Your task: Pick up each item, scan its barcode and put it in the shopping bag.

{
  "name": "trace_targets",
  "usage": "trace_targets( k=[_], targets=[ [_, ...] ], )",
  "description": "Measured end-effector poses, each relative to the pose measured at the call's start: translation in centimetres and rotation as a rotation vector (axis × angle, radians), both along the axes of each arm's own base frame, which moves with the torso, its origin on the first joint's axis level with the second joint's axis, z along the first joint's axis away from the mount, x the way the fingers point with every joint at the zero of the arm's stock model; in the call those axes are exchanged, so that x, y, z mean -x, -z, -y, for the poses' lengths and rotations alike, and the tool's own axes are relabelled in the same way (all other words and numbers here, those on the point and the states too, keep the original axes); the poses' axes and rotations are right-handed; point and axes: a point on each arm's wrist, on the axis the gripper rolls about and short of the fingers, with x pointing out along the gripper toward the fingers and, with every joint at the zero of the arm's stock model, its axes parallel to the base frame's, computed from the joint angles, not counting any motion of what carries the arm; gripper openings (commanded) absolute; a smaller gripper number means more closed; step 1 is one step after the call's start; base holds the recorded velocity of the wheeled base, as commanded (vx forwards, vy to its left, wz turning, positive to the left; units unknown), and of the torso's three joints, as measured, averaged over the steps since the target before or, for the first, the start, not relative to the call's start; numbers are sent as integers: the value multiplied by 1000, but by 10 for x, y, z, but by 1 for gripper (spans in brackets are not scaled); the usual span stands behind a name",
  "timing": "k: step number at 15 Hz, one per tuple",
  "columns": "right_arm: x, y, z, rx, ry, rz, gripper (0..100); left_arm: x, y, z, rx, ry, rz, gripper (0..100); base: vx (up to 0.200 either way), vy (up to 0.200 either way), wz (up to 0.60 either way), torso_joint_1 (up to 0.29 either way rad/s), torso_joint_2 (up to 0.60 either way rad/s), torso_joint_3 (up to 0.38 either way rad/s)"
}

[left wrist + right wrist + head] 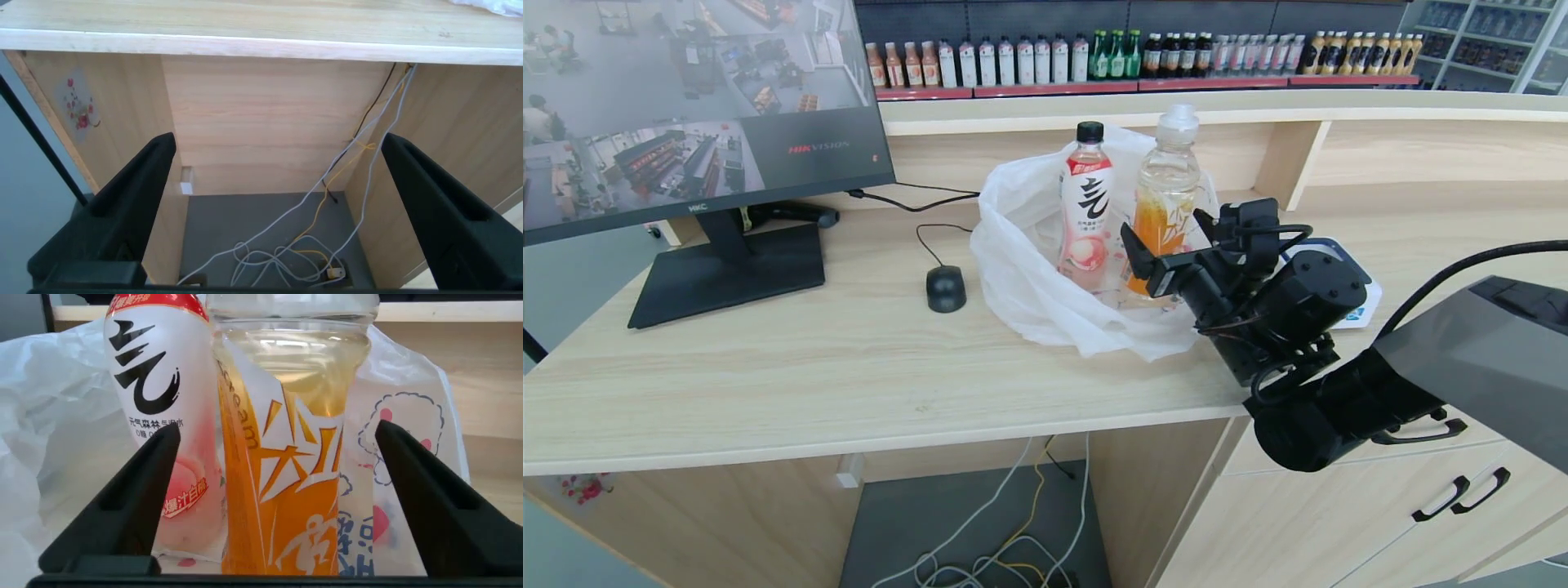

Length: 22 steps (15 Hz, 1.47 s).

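Shopping bag [1029,302], head view: white, mid-worktop [809,367], with the pink bottle [1086,212] and orange bottle [1168,192] upright inside, side by side.
Risk, head view: right jaws hang at the orange bottle's near-right side. I reckon a sloppy pull-back could snag the floppy plastic or tip that bottle into the pink one.
Clutter, head view: mouse [946,287] just left of the bag, monitor [686,106] far left; neither's in the way.
Left wrist view: left jaws spread wide, holding nothing, high in front of the worktop [245,33] edge, cables [278,260] beneath.
Right wrist view: right jaws gape either side of the orange bottle [286,457], not touching it.
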Motion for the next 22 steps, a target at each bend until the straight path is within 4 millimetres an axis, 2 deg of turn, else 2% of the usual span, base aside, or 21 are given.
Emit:
trace_targets(
  k=[8,11,13,14,16,19,22],
  targets=[
    [12,-15,6,-11,0,19,100,0,0,0,0,0,0,100,0,0,0,0,0,0],
    [23,-25,11,-16,-1,31,100,0,0,0,0,0,0,100,0,0,0,0,0,0],
    [41,-39,21,-23,1,44,100,0,0,0,0,0,0,100,0,0,0,0,0,0],
    [55,-46,28,-23,4,45,100,0,0,0,0,0,0,100,0,0,0,0,0,0],
    [96,-47,51,-1,14,0,100,0,0,0,0,0,0,100,0,0,0,0,0,0],
    [179,-18,100,63,52,-156,100,0,0,0,-2,1,0,100,0,0,0,0,0,0],
    [251,6,135,110,78,-329,100,0,0,0,-1,1,0,100,0,0,0,0,0,0]
  ],
)
